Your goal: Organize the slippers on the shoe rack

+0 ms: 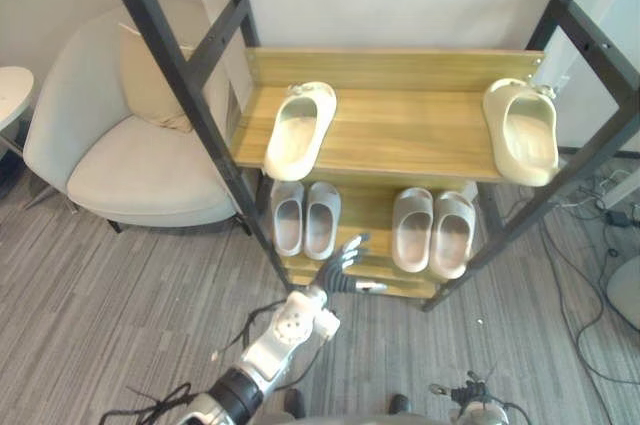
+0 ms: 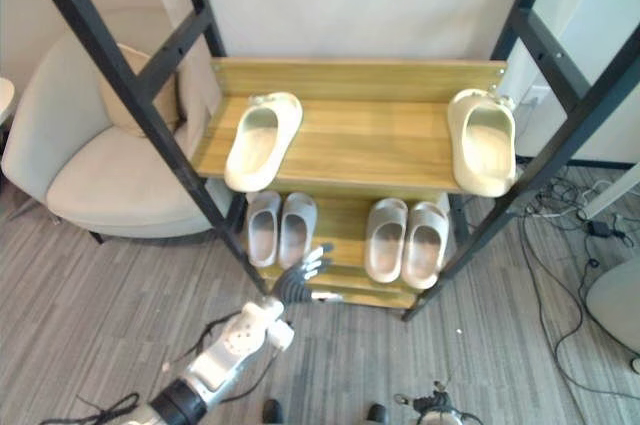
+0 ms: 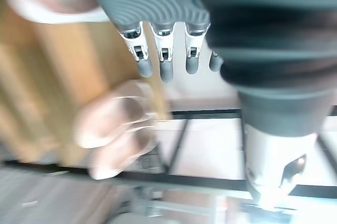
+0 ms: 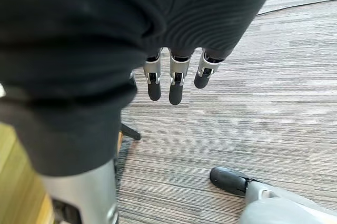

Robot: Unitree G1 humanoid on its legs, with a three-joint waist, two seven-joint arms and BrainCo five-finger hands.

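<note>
Grey carpet (image 4: pixel 253 103) lay below the right hand (image 4: pixel 176 84), fingers straight, empty. Left hand (image 1: pixel 338 270) spread open, holding nothing, at the shoe rack (image 1: pixel 400 135)! Just beyond its fingertips sat one grey slipper pair (image 1: pixel 305 217), another grey pair (image 1: pixel 433 230) rightward. Farther up lay one cream slipper (image 1: pixel 300 130) and the other cream slipper (image 1: pixel 522 130), well apart.

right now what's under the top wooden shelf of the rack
A left pair of pale grey slippers and a right pair on the lower wooden shelf. The top shelf covers that shelf's back.
</note>
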